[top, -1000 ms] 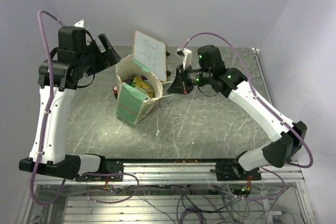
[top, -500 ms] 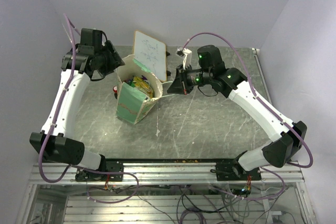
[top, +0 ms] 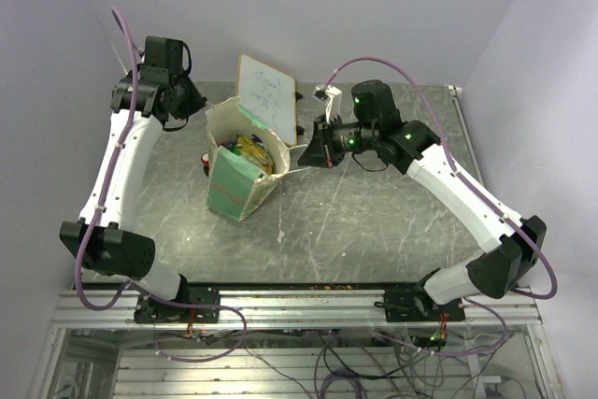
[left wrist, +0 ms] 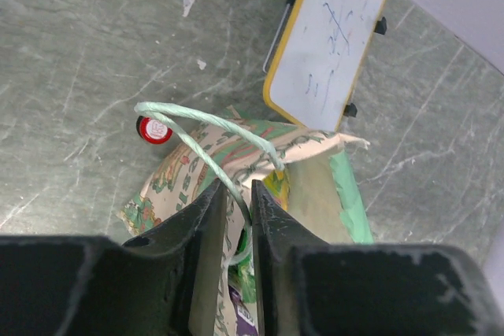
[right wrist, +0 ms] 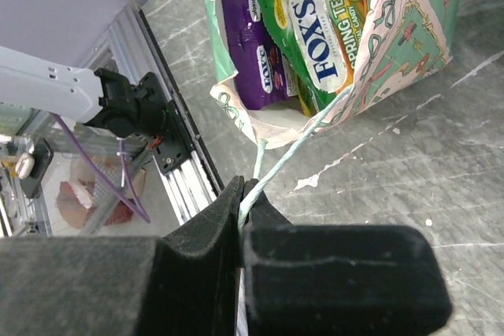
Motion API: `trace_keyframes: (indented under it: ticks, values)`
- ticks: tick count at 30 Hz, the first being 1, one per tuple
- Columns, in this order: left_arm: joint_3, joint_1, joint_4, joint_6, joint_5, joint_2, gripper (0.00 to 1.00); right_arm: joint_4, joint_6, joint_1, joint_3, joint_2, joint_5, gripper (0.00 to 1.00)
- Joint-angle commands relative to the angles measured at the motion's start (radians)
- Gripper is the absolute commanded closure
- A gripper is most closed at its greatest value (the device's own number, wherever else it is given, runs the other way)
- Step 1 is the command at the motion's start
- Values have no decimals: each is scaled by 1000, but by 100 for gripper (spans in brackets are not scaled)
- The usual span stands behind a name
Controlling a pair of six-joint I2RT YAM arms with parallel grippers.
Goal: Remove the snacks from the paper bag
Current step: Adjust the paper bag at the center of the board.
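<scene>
The paper bag (top: 234,189) stands tilted mid-table with its mouth open and the snacks (top: 250,151) inside. In the right wrist view a green candy packet (right wrist: 331,29) and a purple one (right wrist: 244,37) show in the bag (right wrist: 409,29). My right gripper (right wrist: 242,190) is shut on the bag's right string handle (right wrist: 291,155) and holds it taut. My left gripper (left wrist: 234,194) hovers over the bag's left rim (left wrist: 181,171). The other string handle (left wrist: 201,120) runs down between its jaws, which stand a narrow gap apart.
A small red-and-black cylinder (top: 205,158) lies on the table just left of the bag. A white wood-framed board (top: 266,95) leans behind the bag. The aluminium rail (top: 299,301) with the arm bases runs along the near edge.
My left arm has swung in toward the bag's left handle and its jaws have narrowed from wide open. The right arm and the bag have stayed put.
</scene>
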Motion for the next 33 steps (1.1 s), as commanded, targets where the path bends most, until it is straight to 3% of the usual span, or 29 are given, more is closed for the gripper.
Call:
trace_keyframes:
  ticks: [1,8,17,27,33]
  values:
    - [41,15,-44,23,-65,39,71,6,-19,0,44,-20,-6,100]
    - [59,72,-70,22,-31,72,71,4,-25,-1,50,-17,-6,100]
    - [-40,139,68,-49,173,55,61,0,-31,-1,59,-10,-1,100]
    - [-179,155,282,-172,379,30,59,-10,-44,-1,55,-14,14,100]
    - [-220,184,273,-232,393,25,53,-13,-54,-1,51,-24,30,100]
